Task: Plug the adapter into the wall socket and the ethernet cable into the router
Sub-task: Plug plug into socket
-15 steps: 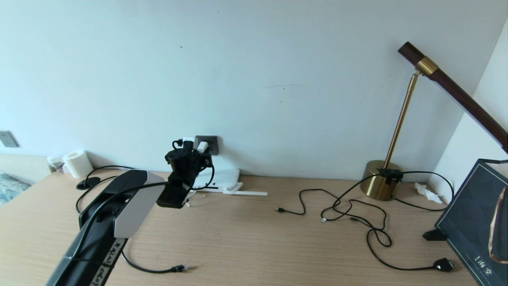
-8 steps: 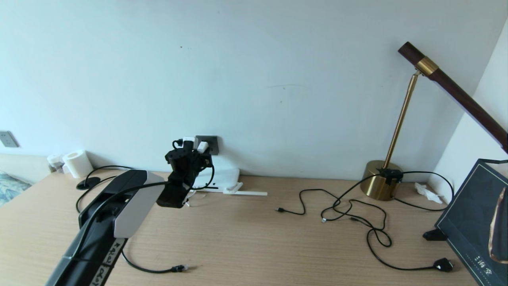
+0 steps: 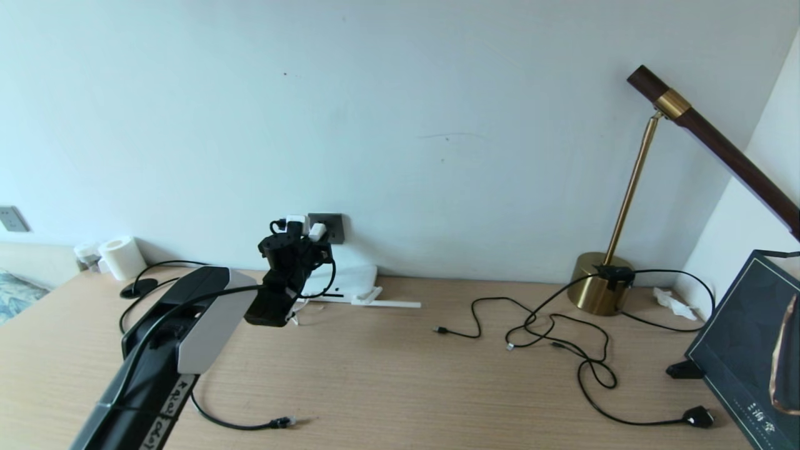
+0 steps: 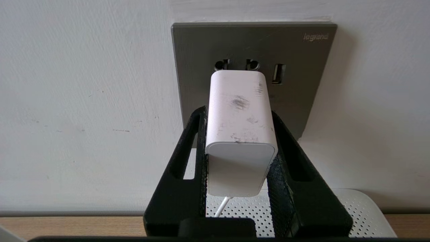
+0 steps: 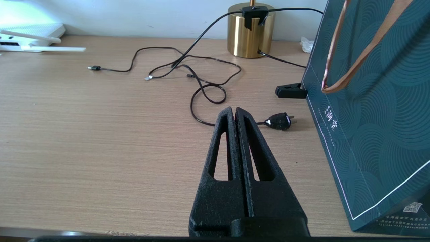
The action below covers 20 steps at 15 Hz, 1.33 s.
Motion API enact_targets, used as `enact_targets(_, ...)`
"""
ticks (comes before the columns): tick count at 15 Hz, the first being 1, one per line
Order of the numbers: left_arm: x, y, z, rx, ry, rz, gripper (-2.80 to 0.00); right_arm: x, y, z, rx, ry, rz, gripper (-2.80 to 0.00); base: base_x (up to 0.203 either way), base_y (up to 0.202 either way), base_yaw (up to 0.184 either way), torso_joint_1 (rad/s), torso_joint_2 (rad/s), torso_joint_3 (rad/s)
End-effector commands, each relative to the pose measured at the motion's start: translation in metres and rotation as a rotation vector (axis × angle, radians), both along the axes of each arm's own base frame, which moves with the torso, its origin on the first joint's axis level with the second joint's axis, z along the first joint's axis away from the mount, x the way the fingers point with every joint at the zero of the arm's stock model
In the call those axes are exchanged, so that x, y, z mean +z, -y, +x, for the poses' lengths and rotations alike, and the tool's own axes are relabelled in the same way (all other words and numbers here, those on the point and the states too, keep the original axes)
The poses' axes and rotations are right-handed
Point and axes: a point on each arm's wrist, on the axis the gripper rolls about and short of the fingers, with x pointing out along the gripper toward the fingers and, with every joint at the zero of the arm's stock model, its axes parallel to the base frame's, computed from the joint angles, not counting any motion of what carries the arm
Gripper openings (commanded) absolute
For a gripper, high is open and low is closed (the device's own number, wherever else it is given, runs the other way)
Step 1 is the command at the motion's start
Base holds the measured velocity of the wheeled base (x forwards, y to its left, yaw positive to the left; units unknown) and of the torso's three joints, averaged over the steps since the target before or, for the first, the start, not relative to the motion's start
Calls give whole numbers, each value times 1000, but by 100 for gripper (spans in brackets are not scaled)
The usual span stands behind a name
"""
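- Adapter (image 4: 240, 134): white cube plug, clamped between the jaws of the left gripper (image 4: 240, 144), one black finger (image 4: 188, 158) on each side; its far end meets the wall socket (image 4: 315, 77) just under the upper pair of holes; whether the prongs are seated cannot be told. A thin white cord leaves its near end, between the jaws.
- Wall socket: dark grey square plate on the wall directly ahead of the left jaws, a slot showing beside the adapter.
- Router (image 4: 362, 215): white perforated box, below and beyond the left jaws, against the wall on the table (image 3: 400, 375).
- Ethernet cable (image 3: 250, 426): black, clear clip tip, loose on the table well behind the left jaws, beside the left arm.
- Right gripper (image 5: 235, 112): jaws pressed together, holding nothing, above the table.
- Black plug (image 5: 279, 121): lies just beyond the right jaws' tips, to one side.
- Dark green bag (image 5: 376, 111): stands beside the right jaws.
- Brass lamp base (image 5: 250, 33): well ahead of the right jaws, thin black cables (image 5: 201, 74) looped between.
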Motion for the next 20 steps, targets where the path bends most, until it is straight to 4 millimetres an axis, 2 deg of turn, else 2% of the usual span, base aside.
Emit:
enact_targets(1, 0, 0, 0, 1, 2, 0, -280, 0, 0, 0, 0, 0, 0, -280, 0, 0, 0, 0, 0, 0)
enact_targets(20, 1, -3, 2, 7, -17, 1, -280, 0, 0, 0, 0, 0, 0, -280, 0, 0, 0, 0, 0, 0)
